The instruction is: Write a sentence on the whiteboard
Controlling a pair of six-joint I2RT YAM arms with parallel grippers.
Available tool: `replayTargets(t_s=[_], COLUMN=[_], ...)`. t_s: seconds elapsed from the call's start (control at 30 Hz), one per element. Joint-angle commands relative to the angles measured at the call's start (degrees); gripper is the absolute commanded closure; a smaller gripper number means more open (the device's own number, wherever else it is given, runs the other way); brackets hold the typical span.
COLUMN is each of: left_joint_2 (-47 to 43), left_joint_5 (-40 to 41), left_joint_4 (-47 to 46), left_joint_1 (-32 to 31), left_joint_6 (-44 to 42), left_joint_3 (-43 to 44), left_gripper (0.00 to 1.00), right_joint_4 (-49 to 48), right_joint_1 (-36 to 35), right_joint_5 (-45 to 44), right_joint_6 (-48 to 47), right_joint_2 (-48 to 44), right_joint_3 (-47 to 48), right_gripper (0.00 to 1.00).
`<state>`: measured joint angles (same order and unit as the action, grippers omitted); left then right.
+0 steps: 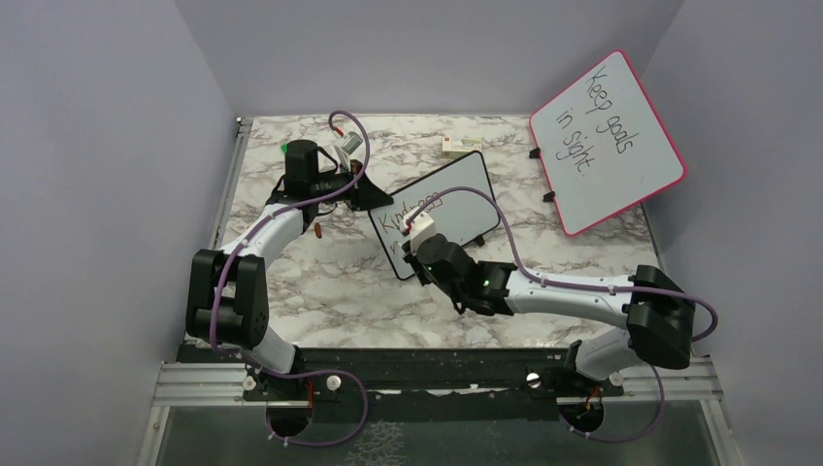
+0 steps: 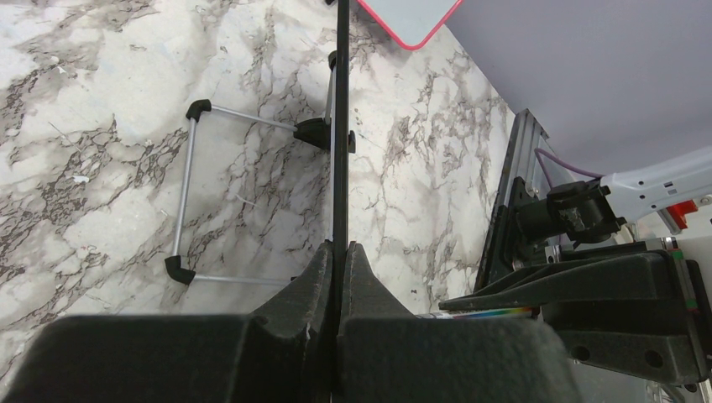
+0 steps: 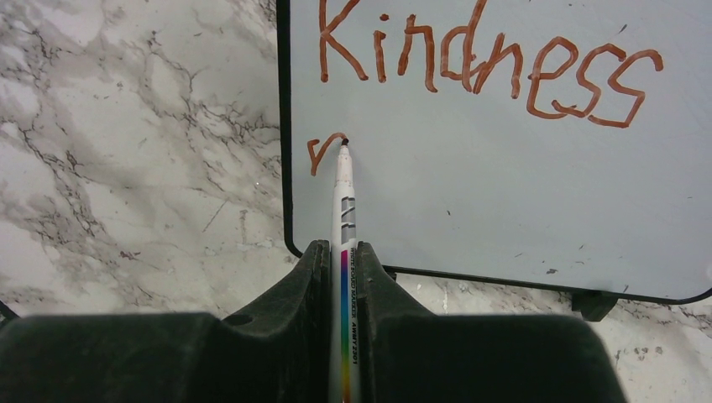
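The small black-framed whiteboard (image 1: 456,189) stands tilted in the middle of the marble table. My left gripper (image 1: 371,197) is shut on its left edge; in the left wrist view the board's frame (image 2: 341,126) runs edge-on up from between my left gripper's (image 2: 340,252) jaws. My right gripper (image 3: 342,252) is shut on a white marker (image 3: 345,210) with a rainbow stripe. Its tip touches the whiteboard (image 3: 504,185) near the lower left corner. The sentence (image 3: 487,63) reads "Kindness" in red-brown on the top line, and a short hooked stroke (image 3: 322,149) starts a second line at the tip.
A larger pink-framed board (image 1: 607,141) reading "Keep goals in sight" leans at the back right. A small red-and-white box (image 1: 459,146) lies behind the whiteboard. A small red piece (image 1: 317,231) lies by the left arm. The board's wire stand (image 2: 189,201) rests on the marble.
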<state>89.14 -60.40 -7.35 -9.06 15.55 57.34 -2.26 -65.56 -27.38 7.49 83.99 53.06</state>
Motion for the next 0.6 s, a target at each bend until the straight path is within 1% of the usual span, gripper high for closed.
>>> replayTargets(t_s=[0.0, 0.33, 0.57], left_joint_2=[-0.07, -0.10, -0.11], left_joint_5=[1.78, 1.87, 1.87], left_joint_4=[4.20, 4.23, 4.20], left_joint_1=[-0.08, -0.12, -0.08], left_joint_6=[-1.05, -1.05, -1.05], left_joint_3=[-0.11, -0.08, -0.04], left_gripper=[1.00, 1.00, 1.00], right_joint_4=[2.13, 4.65, 4.54], right_joint_1=[-0.09, -0.09, -0.10], right_joint_5=[-0.62, 2.59, 1.70], right_joint_6=[0.94, 1.04, 1.30], right_joint_2=[-1.30, -0.59, -0.62], right_joint_3=[-1.10, -1.17, -1.16], right_gripper=[0.99, 0.99, 0.99])
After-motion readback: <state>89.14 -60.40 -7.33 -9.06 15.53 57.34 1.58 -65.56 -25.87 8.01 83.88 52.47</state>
